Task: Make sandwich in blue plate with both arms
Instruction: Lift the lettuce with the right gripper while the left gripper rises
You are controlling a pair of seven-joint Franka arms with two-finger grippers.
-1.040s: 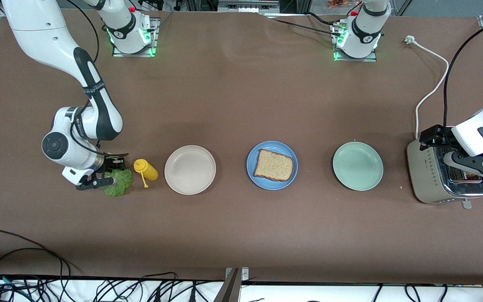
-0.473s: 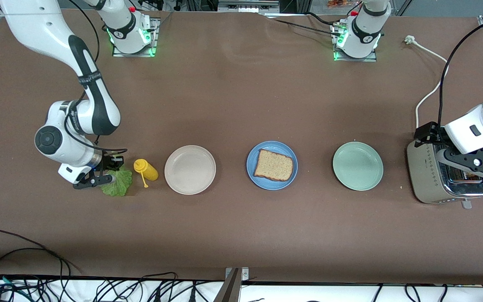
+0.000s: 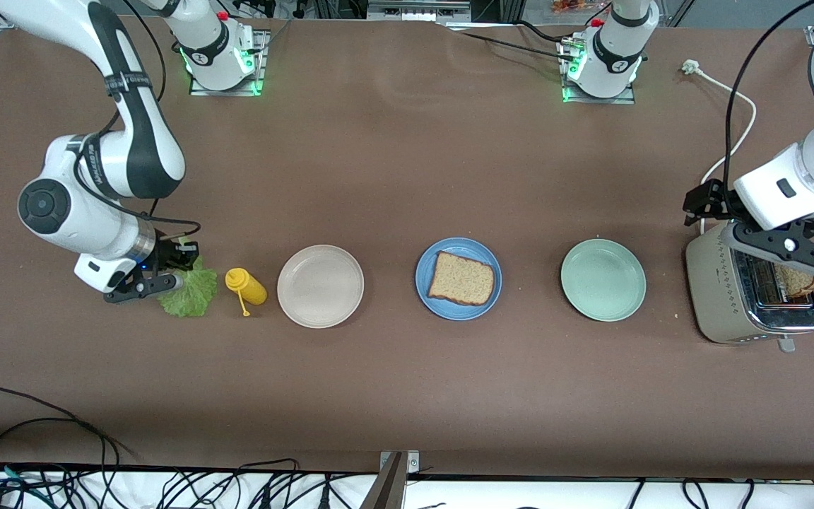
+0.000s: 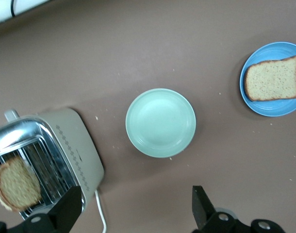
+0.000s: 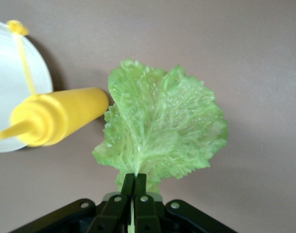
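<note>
The blue plate (image 3: 425,284) sits mid-table with one brown bread slice (image 3: 462,278) on it; the left wrist view also has this plate (image 4: 279,108) and slice (image 4: 272,78). My right gripper (image 3: 175,274) is shut on the stem edge of a ruffled green lettuce leaf (image 3: 191,295), beside the yellow bottle. The right wrist view shows the gripper (image 5: 136,180) pinching the leaf (image 5: 162,131). My left gripper (image 3: 785,249) hangs open over the toaster (image 3: 725,290), holding nothing. A second bread slice (image 3: 800,280) pokes from the slot, also seen as the slice (image 4: 14,184) in the left wrist view.
A yellow squeeze bottle (image 3: 246,284) lies between the lettuce and a beige plate (image 3: 320,285). A pale green plate (image 3: 603,280) stands between the blue plate and the toaster. The toaster's white cord (image 3: 728,152) runs toward the left arm's base.
My right gripper has closed on the lettuce and drawn it up and toward the robots' side. The left gripper has risen from the toaster, uncovering the slice in the slot.
</note>
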